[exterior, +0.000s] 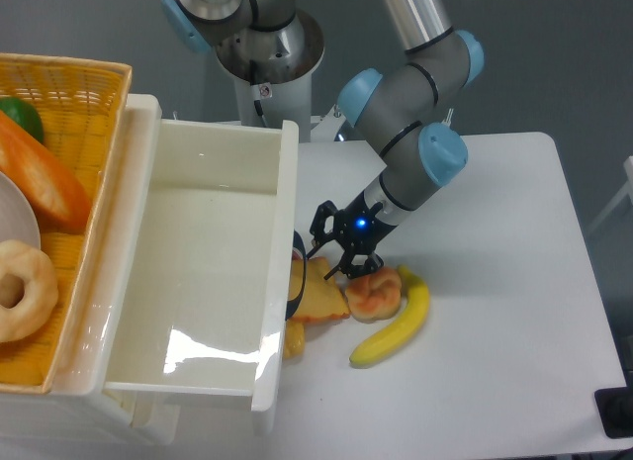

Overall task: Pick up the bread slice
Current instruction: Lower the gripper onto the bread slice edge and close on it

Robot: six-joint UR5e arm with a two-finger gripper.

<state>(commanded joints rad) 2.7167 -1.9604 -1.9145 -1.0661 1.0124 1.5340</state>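
Black claw (336,265) hangs low over the toast (322,294), fingers spread, gripping nothing. Toast lies flat on the white tabletop (495,232), against the bin (213,272) to its left, bun (375,294) touching its right, banana (396,326) beyond.

The arm reaches down-left, its gripper (334,265) pointing downward with fingers spread apart.
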